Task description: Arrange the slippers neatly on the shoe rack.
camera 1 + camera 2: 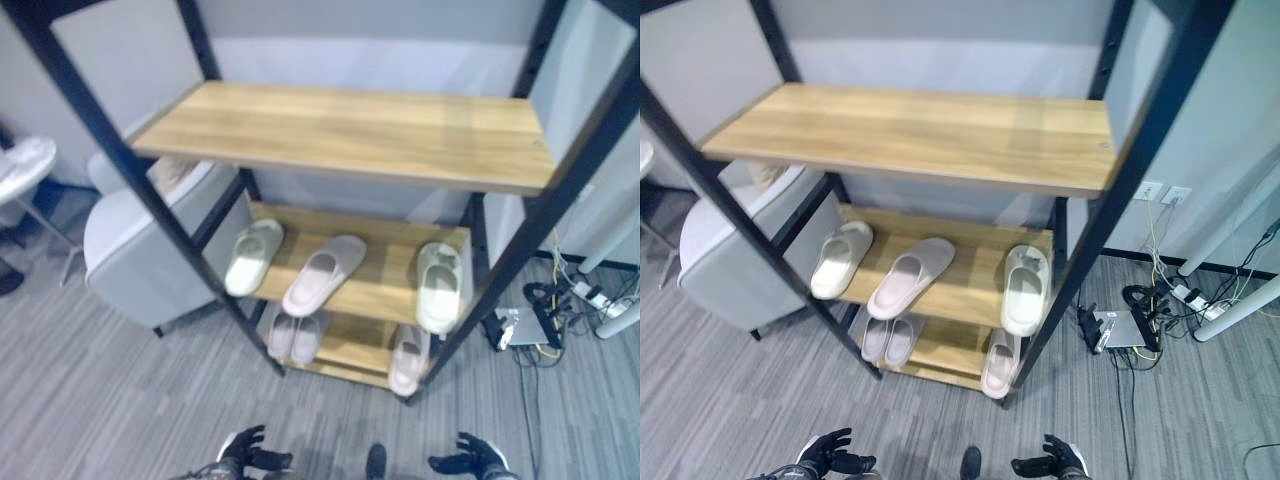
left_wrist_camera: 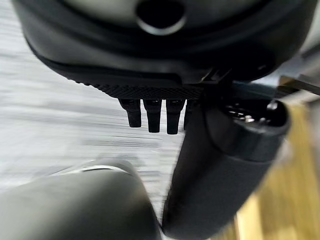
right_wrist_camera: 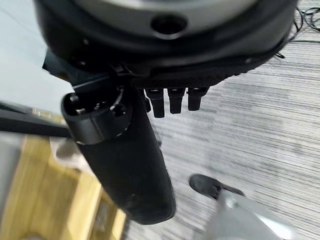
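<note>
Three slippers point(image 1: 325, 274) on middle shelf point(image 1: 385, 285), pink one angled; both hands point(image 1: 245, 447) point(image 1: 470, 457) relaxed, empty

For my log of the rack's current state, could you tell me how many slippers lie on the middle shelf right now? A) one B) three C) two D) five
B: the middle shelf holds three: a pale green slipper on the robot's left, a pinkish slipper lying askew in the centre, and another pale green slipper on the right, overhanging the front edge.
</note>
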Available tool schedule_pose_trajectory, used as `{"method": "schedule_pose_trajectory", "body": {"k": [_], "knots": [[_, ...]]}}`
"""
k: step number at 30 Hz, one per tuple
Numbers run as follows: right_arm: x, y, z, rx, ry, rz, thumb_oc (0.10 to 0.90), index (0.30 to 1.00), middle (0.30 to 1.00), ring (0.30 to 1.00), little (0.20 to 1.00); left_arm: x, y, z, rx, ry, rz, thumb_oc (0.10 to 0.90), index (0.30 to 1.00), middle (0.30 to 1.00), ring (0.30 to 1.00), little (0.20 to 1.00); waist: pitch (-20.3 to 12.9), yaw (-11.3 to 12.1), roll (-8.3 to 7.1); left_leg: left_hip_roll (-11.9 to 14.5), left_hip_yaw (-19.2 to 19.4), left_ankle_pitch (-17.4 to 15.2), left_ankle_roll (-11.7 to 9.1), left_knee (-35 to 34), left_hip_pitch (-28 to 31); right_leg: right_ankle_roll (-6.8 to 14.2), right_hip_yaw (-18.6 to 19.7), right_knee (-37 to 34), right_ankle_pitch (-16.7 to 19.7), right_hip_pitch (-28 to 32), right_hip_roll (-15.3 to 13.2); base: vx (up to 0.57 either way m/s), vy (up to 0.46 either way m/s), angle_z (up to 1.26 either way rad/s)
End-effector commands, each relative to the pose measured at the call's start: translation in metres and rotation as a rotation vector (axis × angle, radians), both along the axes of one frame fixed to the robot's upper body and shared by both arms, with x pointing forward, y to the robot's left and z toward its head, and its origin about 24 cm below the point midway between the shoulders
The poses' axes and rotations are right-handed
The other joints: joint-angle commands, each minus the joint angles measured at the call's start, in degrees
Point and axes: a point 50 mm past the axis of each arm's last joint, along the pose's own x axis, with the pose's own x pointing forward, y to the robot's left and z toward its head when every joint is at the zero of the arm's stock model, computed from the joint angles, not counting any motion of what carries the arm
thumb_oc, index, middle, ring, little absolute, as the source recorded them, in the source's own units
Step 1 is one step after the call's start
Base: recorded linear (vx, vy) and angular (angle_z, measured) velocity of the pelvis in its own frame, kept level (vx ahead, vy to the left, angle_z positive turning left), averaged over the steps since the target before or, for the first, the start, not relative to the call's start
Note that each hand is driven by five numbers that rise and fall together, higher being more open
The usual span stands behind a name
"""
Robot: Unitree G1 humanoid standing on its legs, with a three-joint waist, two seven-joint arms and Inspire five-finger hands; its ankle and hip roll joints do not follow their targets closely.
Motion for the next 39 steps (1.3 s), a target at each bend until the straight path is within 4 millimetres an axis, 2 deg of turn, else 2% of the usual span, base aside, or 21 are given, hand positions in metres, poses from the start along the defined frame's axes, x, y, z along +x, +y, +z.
{"method": "schedule_pose_trajectory", "body": {"k": [1,2,3,5,7,10,15,16,17,19,20,22,25,26,27,32,39], "knots": [[-0.003,-0.013,0.003,-0.03,-0.008,-0.04,0.8,0.9,0.9,0.9,0.9,0.015,-0.011,0.004,0.011,-0.036,-0.072,0.8,0.9,0.9,0.9,0.9,2.4,0.6,-1.03,-2.0,1.4,0.8,3.9,-12.1,2.5,7.5,0.6,5.5,-7.9,1.2,-2.6,0.17,0.098,-0.38],[-0.003,-0.013,0.003,-0.031,-0.007,-0.037,0.8,0.9,0.9,0.9,0.9,0.015,-0.011,0.004,0.012,-0.039,-0.071,0.8,0.9,0.9,0.9,0.9,2.4,1.0,-0.67,-1.9,-0.1,1.7,3.5,-16.0,2.3,7.8,1.1,5.3,-8.2,1.7,-2.2,0.16,0.134,-0.24],[-0.003,-0.014,0.004,-0.037,-0.008,-0.031,0.8,0.9,0.9,0.9,0.9,0.016,-0.012,0.004,0.009,-0.043,-0.07,0.8,0.9,0.9,0.9,0.9,2.2,1.5,0.25,-1.8,-3.1,3.9,2.7,-21.2,2.4,8.3,2.4,5.0,-8.8,2.5,-1.4,0.19,0.168,-0.26],[-0.002,-0.015,0.004,-0.041,-0.01,-0.028,0.8,0.9,0.9,0.9,0.9,0.015,-0.013,0.003,0.008,-0.04,-0.069,0.8,0.9,0.9,0.9,0.9,2.2,1.6,0.56,-2.0,-5.2,4.1,2.2,-22.8,3.4,8.4,3.5,5.4,-9.1,2.8,-1.5,0.11,0.143,-0.36],[-0.006,-0.015,0.003,-0.038,0.002,-0.025,0.8,0.9,0.9,0.9,0.9,0.011,-0.013,0.002,0.008,-0.025,-0.076,0.8,0.9,0.9,0.9,0.9,1.6,1.2,1.08,-1.7,-4.9,3.9,2.4,-25.0,5.2,9.0,3.6,5.2,-9.0,3.1,-1.8,0.07,0.132,-0.56],[-0.007,-0.012,0.002,-0.03,0.004,-0.019,0.8,0.9,0.9,0.9,0.9,0.01,-0.012,0.001,0.012,-0.022,-0.08,0.8,0.9,0.9,0.9,0.9,1.1,1.3,1.0,-2.1,-4.8,3.7,2.9,-26.8,6.7,9.5,4.4,5.2,-8.3,2.8,-2.4,0.05,0.127,-0.25],[-0.006,-0.007,0.0,-0.022,0.016,0.004,0.8,0.9,0.9,0.9,0.9,0.012,-0.006,0.004,0.026,-0.04,-0.067,0.8,0.9,0.9,0.9,0.9,0.8,1.6,0.64,-3.8,-3.1,3.2,4.4,-30.0,8.6,11.8,5.3,5.2,-6.4,1.1,-4.9,-0.01,0.17,-0.08],[-0.002,-0.004,0.001,-0.02,0.006,0.01,0.8,0.9,0.9,0.9,0.9,0.015,-0.003,0.006,0.031,-0.059,-0.054,0.8,0.9,0.9,0.9,0.9,0.9,1.9,0.57,-4.5,-2.4,3.2,5.0,-31.0,8.8,12.9,5.5,5.7,-5.8,-0.3,-5.9,-0.06,0.166,-0.26],[-0.002,-0.004,0.001,-0.02,0.006,0.01,0.8,0.9,0.9,0.9,0.9,0.015,-0.003,0.006,0.031,-0.059,-0.054,0.8,0.9,0.9,0.9,0.9,0.9,1.9,0.57,-4.5,-2.4,3.2,5.0,-31.1,8.8,12.9,5.5,5.7,-5.8,-0.3,-5.9,-0.07,0.144,-0.3],[0.005,-0.001,0.002,-0.013,-0.018,0.009,0.8,0.9,0.9,0.9,0.9,0.029,0.002,0.014,0.039,-0.132,-0.034,0.8,0.9,0.9,0.9,0.9,1.3,2.5,0.58,-5.1,-1.5,3.7,5.8,-32.2,8.8,13.8,4.8,8.5,-5.5,-2.4,-7.1,-0.07,0.117,-0.28],[0.005,-0.001,0.002,-0.013,-0.018,0.009,0.8,0.9,0.9,0.9,0.9,0.029,0.002,0.014,0.04,-0.132,-0.034,0.8,0.9,0.9,0.9,0.9,1.2,2.5,0.55,-5.1,-1.5,3.7,5.8,-32.2,8.8,13.8,4.9,8.5,-5.5,-2.5,-7.2,-0.08,0.105,-0.2],[0.007,0.0,0.002,-0.007,-0.035,-0.002,0.8,0.9,0.9,0.9,0.9,0.05,0.003,0.029,0.03,-0.249,-0.033,0.8,0.9,0.9,0.9,0.9,1.2,3.3,0.79,-5.5,-0.9,4.6,6.0,-33.8,8.8,14.0,2.9,11.0,-6.6,-2.3,-7.2,-0.07,0.072,-0.21],[0.005,-0.001,0.002,-0.008,-0.04,-0.012,0.8,0.9,0.9,0.9,0.9,0.069,-0.005,0.047,-0.007,-0.379,-0.071,0.8,0.9,0.9,0.9,0.9,0.9,3.4,0.63,-5.9,-0.9,5.0,5.8,-34.8,9.4,13.8,1.1,9.7,-6.4,-1.6,-7.2,-0.02,0.006,0.01],[0.004,-0.001,0.002,-0.008,-0.04,-0.012,0.8,0.9,0.9,0.9,0.9,0.069,-0.005,0.047,-0.007,-0.378,-0.071,0.8,0.9,0.9,0.9,0.9,0.9,3.4,0.63,-5.9,-1.0,5.0,5.8,-34.8,9.4,13.8,1.0,9.7,-6.4,-1.6,-7.2,-0.04,-0.028,0.12],[0.001,-0.002,0.002,-0.006,-0.039,-0.027,0.8,0.9,0.9,0.9,0.9,0.079,-0.012,0.063,-0.046,-0.482,-0.111,0.8,0.9,0.9,0.9,0.9,0.7,3.5,0.63,-6.1,-0.9,5.2,5.7,-34.9,9.2,13.6,1.3,7.9,-6.3,-1.0,-6.8,-0.03,-0.032,0.19],[-0.002,-0.004,0.003,-0.011,-0.051,-0.018,0.8,0.9,0.9,0.9,0.9,0.072,-0.011,0.087,-0.081,-0.596,-0.17,0.8,0.9,0.9,0.9,0.9,-0.2,4.3,0.75,-5.7,-0.4,5.5,5.2,-35.5,9.7,13.4,-0.1,5.0,-6.1,1.7,-6.6,-0.01,-0.047,0.14],[0.0,-0.003,0.005,-0.012,-0.057,0.008,0.8,0.9,0.9,0.9,0.9,0.059,-0.003,0.098,-0.114,-0.639,-0.128,0.8,0.9,0.9,0.9,0.9,-0.2,4.7,1.12,-5.2,-1.4,5.9,4.7,-35.7,10.6,12.7,-0.9,4.6,-6.8,3.4,-5.9,0.0,-0.059,0.09]]}}
